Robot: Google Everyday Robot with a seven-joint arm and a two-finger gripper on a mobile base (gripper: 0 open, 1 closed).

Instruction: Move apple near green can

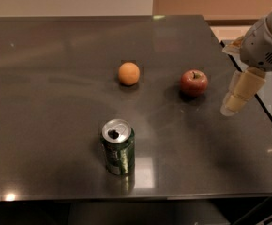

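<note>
The apple (194,82) is small, red, with a short dark stem, and rests on the dark table (56,78) right of centre. The green can (118,147) stands upright near the front edge, its silver top and dark hole showing. My gripper (234,102) hangs in the air at the right, a little right of and in front of the apple, not touching it. It holds nothing that I can see.
A plain orange round fruit (128,73) lies left of the apple, behind the can. The table's right edge (262,111) runs just under my gripper. A wall stands behind the table.
</note>
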